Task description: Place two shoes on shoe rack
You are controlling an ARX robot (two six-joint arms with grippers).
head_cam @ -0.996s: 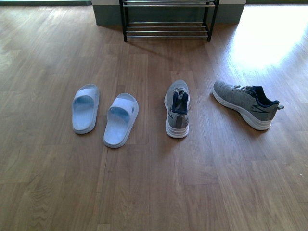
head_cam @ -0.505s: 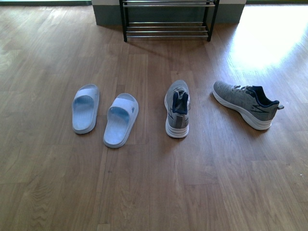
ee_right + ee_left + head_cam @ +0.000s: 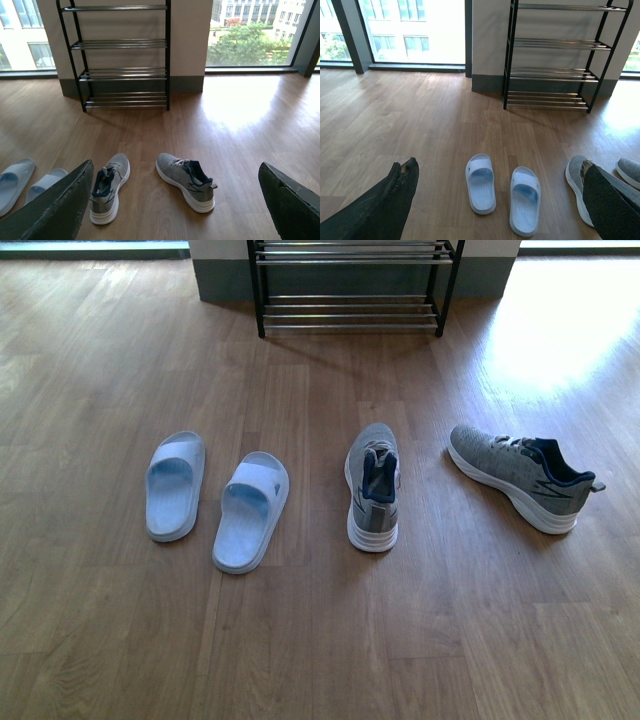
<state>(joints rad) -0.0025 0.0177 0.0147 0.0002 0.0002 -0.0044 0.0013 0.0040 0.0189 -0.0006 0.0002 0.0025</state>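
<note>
The shoe rack (image 3: pixel 350 312) stands against the far wall, in the middle, a black frame with tiers of silvery rods, and no shoe sits on any shelf I can see. Nothing of the task is done yet.

Four pieces of footwear lie on the wooden floor (image 3: pixel 320 640), well short of the rack. On the left is a pair of pale blue slippers (image 3: pixel 250 510), side by side with toes pointing away. Just right of centre a grey trainer (image 3: pixel 372 488) sits upright, heel toward us, lined up with the rack. The second grey trainer (image 3: pixel 520 477) lies further right, turned at an angle with its toe toward the middle.

The left gripper (image 3: pixel 497 165) is spread wide and carries nothing; its camera looks over the slippers. The right gripper (image 3: pixel 175 165) is likewise released and bare, looking over the trainers. I'd guess each arm is held back and high to survey its own side before reaching. Which two shoes are meant, I cannot tell.
</note>
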